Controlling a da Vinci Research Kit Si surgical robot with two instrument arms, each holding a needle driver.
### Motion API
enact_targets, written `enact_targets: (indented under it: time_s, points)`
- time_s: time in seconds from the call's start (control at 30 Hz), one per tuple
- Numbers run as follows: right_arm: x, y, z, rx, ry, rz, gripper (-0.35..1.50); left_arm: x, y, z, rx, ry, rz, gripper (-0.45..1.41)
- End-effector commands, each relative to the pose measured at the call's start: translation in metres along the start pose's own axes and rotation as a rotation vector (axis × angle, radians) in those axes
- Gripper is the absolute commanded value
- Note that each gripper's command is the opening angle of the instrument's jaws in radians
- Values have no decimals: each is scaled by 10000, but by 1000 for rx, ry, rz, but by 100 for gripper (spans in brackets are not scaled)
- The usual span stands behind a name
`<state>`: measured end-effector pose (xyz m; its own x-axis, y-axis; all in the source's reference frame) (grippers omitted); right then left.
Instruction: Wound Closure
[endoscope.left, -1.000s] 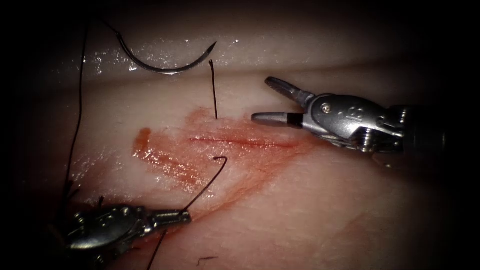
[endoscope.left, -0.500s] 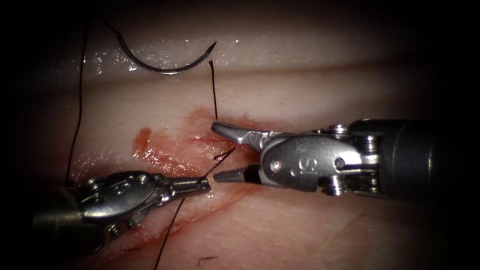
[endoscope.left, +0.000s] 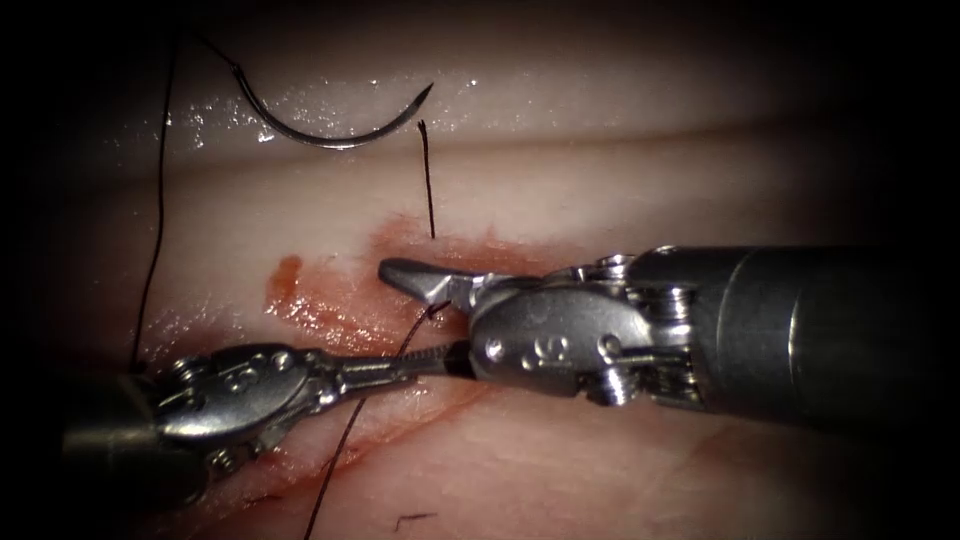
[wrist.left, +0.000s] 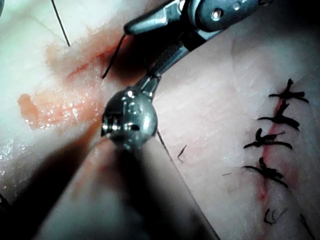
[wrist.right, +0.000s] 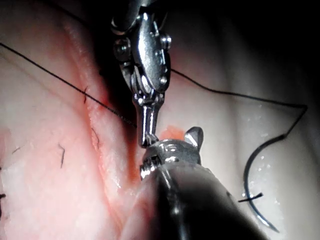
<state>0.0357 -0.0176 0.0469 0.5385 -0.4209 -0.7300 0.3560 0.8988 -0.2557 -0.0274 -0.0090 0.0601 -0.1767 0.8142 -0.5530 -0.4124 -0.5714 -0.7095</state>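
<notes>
The curved needle (endoscope.left: 330, 128) lies free on the tissue (endoscope.left: 560, 470) beyond the cut and to its left, not in the tissue; it also shows in the right wrist view (wrist.right: 254, 186). My left tool (endoscope.left: 412, 366) is shut on a short strand of thread (endoscope.left: 414, 340) just below the cut. My right tool (endoscope.left: 408, 315) is open, one jaw above and one below that strand, its lower jaw meeting the left tool's tip. It holds nothing. The cut is mostly hidden under the right tool. In the left wrist view the left tool (wrist.left: 151, 82) touches the right tool (wrist.left: 155, 22).
A short thread end (endoscope.left: 428, 180) stands up from the tissue above the cut. A long strand (endoscope.left: 155, 240) runs from the needle's tail down the left side. Red fluid (endoscope.left: 320, 315) stains the tissue left of the cut. A second cut with several stitches (wrist.left: 272, 145) lies nearby.
My right tool has come in from the upper right, leftward and down, its open jaws now straddling the strand. The left tool rose towards the cut with the thread, then held still.
</notes>
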Motion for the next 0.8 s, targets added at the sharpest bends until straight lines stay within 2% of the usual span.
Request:
enact_targets:
  time_s: [0.03,0.27,0.57,0.6,0.67,0.73,0.77,0.8]
  points:
    - [0,3,7,10,0,-2,101,-4,-1,7,-3,0,7,-45]
    - [-13,4,1,34,-3,-5,99,-6,-2,3,-5,0,15,-45]
    - [-15,0,12,46,-19,-17,93,-6,-1,4,-3,0,21,-45]
    - [-17,-2,16,70,-25,-27,72,-6,0,4,-3,0,21,-45]
    - [-19,-4,21,90,-34,-36,49,-6,0,4,-2,0,26,-45]
    - [-21,-5,25,99,-39,-50,34,-6,0,4,-2,0,26,-45]
    - [-21,-5,25,99,-39,-50,34,-6,0,4,-2,0,26,-45]
    - [-23,-8,29,119,-47,-73,-35,-6,0,4,-2,0,26,-45]
